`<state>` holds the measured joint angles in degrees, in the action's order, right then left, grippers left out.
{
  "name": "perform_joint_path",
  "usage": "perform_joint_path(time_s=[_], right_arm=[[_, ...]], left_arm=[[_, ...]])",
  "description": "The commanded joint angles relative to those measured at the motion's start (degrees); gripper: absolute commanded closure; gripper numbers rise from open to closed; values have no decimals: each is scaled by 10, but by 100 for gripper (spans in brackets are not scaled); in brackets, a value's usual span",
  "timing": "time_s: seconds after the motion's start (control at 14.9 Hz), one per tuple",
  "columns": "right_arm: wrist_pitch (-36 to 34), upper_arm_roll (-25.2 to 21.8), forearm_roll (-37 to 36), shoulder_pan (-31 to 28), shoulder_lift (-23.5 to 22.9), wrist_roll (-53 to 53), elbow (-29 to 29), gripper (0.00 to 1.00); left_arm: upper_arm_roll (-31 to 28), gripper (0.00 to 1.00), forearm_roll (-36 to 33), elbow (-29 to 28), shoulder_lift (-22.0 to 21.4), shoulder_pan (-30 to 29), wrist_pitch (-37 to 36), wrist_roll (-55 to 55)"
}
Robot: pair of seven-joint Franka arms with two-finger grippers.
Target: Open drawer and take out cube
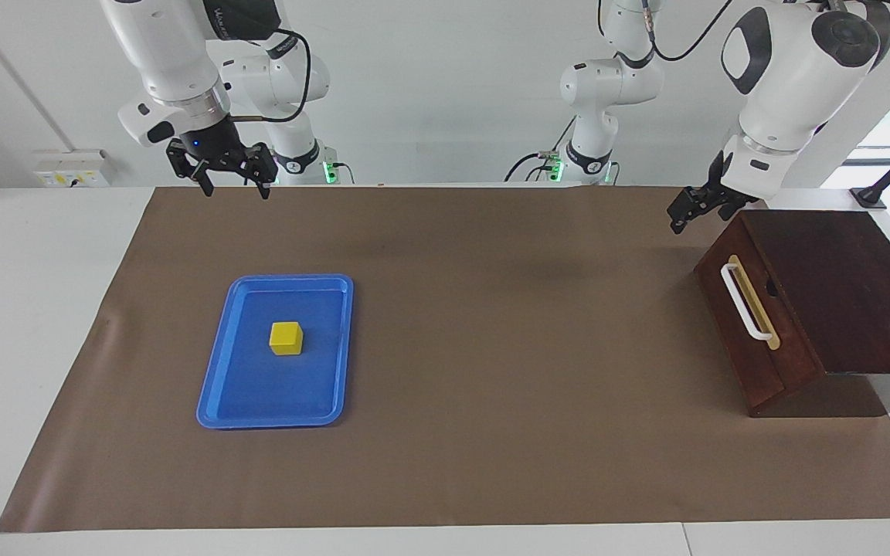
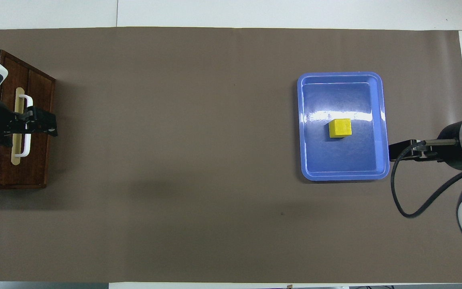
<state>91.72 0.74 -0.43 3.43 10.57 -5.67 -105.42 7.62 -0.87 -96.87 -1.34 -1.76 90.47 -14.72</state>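
On blue tray (image 1: 213,386) toward right arm's end: cube (image 1: 286,338), already out; drawer (image 1: 750,328) closed at left arm's end; right pincer (image 1: 229,179) released, empty, raised; left pincer (image 1: 691,210) near drawer, state unclear; task apparently finished.

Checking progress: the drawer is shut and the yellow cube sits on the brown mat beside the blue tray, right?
Not quite. The drawer is shut, but the facing view shows the cube lying in the blue tray, not beside it.
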Motion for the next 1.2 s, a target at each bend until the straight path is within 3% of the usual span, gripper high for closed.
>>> perform_joint_path(time_s=[0.0, 0.94, 1.14], right_arm=[[13, 2, -8, -20, -3, 41, -3, 0], [4, 2, -9, -40, -27, 39, 14, 0], [-36, 2, -7, -41, -65, 39, 69, 0]], left_arm=[[-4, 0, 21, -9, -16, 2, -11, 36], [-23, 0, 22, 15, -9, 11, -20, 86], [-23, 0, 22, 17, -9, 11, -20, 86]])
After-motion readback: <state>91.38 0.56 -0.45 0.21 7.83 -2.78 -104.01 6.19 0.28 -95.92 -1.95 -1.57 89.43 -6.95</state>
